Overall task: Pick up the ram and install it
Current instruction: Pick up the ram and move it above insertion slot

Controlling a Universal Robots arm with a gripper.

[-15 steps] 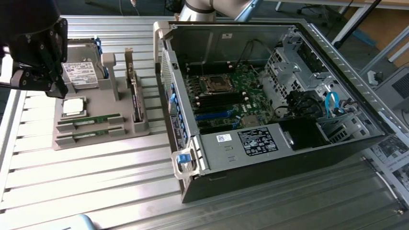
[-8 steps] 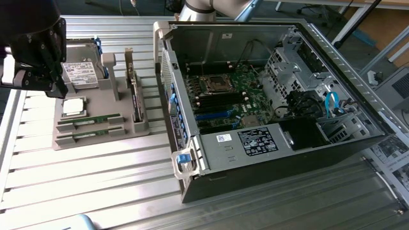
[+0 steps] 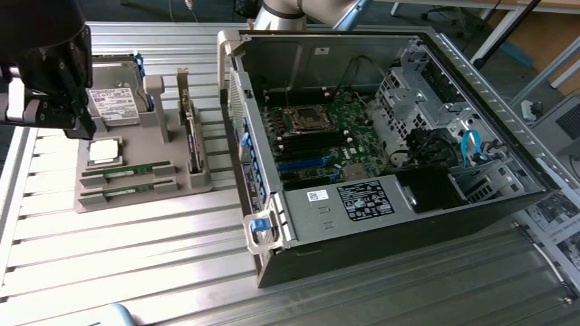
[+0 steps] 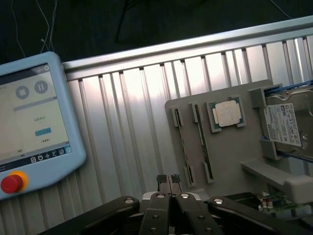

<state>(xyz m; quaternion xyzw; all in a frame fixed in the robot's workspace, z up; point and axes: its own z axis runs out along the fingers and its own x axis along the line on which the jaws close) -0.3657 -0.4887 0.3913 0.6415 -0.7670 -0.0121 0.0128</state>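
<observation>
Gripper (image 4: 168, 180): fingers pressed together, holding nothing; poised over the tray (image 4: 230, 154). Ram (image 3: 127, 170): stood on edge in tray slots just ahead of and below the fingertips, not touching them.

Hazards, as judged: closed fingers would strike a stick's edge rather than straddle it; the sticks sat close together, so a finger might snag the neighbour; a thin board could tilt in the grip and miss its socket.

Count, outward from the gripper: ram, two; CPU (image 4: 227, 113), one; hard drive (image 4: 288, 122), one; pendant (image 4: 29, 127), one, off to the side; case (image 3: 281, 61), one, open, well apart.
</observation>
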